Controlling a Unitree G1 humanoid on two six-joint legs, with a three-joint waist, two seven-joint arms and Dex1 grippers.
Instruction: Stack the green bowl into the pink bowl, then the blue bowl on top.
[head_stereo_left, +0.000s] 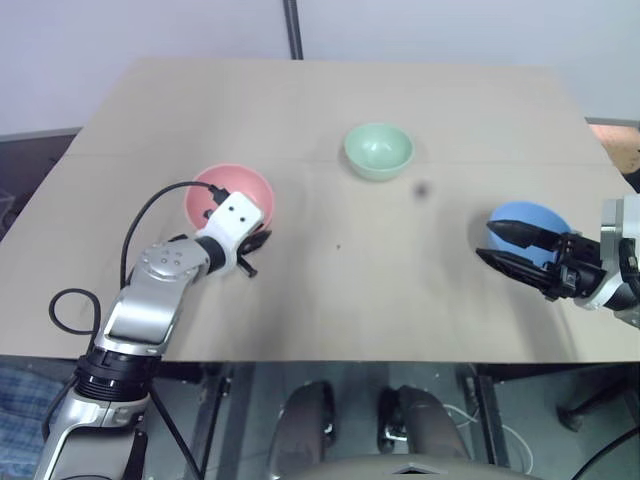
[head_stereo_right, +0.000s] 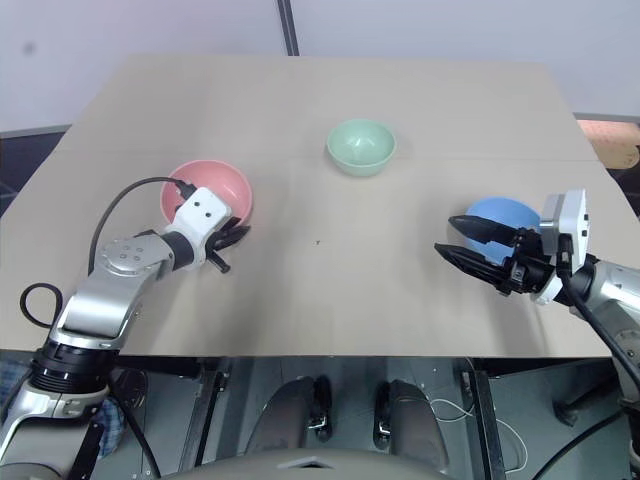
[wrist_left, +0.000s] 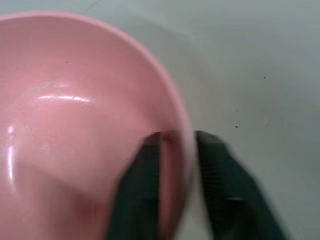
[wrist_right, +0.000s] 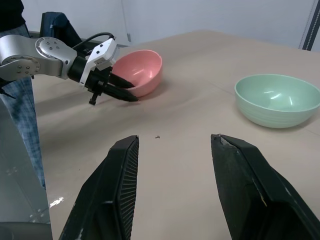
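Working from the left, we see the left pincer (wrist_left: 177, 150) closing on the pink bowl (head_stereo_left: 229, 195) at its near rim, one finger inside. The green bowl (head_stereo_left: 378, 149) sits mid-tabletop (head_stereo_left: 330, 290). The right pincer (wrist_right: 172, 165) hangs spread beside the blue bowl (head_stereo_left: 528, 225). We judge these bowls light, rigid, slippery: grip by the rim.

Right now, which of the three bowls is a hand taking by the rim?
The pink bowl: the left hand is closing on its rim, one finger inside. The green bowl stands untouched, and the right hand is open beside the blue bowl.
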